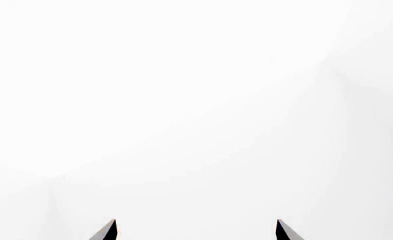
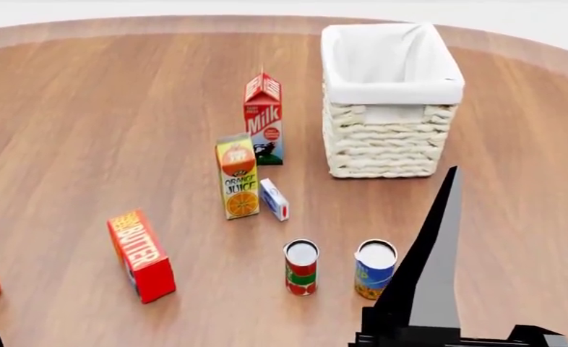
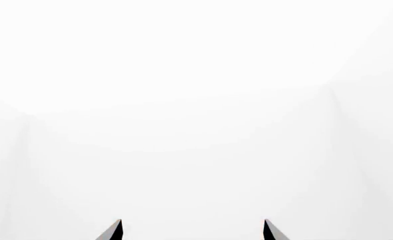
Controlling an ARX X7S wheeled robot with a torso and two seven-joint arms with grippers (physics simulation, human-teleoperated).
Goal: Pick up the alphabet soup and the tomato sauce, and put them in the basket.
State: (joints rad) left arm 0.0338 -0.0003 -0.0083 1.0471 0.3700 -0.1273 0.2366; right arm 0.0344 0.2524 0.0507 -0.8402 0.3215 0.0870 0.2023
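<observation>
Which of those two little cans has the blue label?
The alphabet soup, the can nearer the right arm. Its neighbour, the tomato sauce, wears red and green.

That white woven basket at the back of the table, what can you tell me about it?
The basket is a tall, rectangular, cream-white wicker container with a white cloth liner folded over its rim. It stands upright on the wooden table, open at the top, and what shows of its inside looks empty. It sits behind the two cans, to the right of the milk carton, apart from it. Nothing touches it except the table, and no gripper is near it.
</observation>
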